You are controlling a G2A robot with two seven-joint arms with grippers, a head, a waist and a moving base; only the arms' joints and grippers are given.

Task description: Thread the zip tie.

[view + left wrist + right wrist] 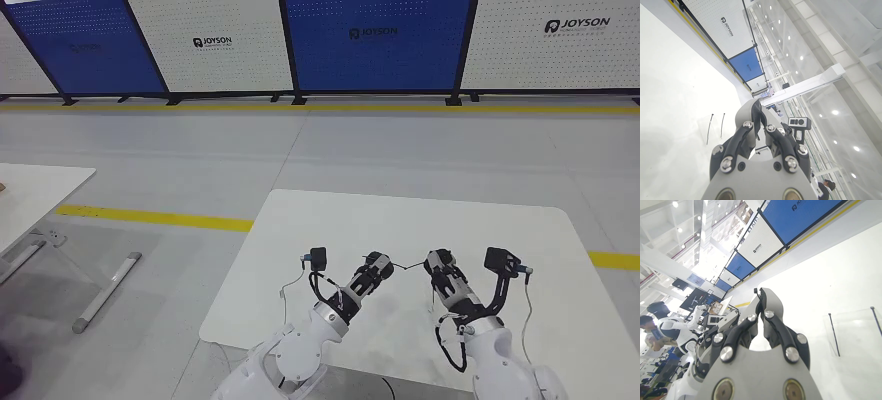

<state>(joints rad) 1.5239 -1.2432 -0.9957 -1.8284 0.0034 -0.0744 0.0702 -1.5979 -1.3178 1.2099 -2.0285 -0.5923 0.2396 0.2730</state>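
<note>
Big open hall with a grey floor (200,150), yellow lines (150,216) and blue and white perforated panels (380,45) along the back. Up front is a white table (500,225) with rounded corners, and both arms are hovering over its near side, tips facing each other. The zip tie (405,267) is strung between them off the surface: left gripper (380,265) pressed together on one end, right gripper (433,262) pinching the other, head poking past its tips. Two spare ties (709,128) are lying side by side on a clear sheet (851,321) on the tabletop
</note>
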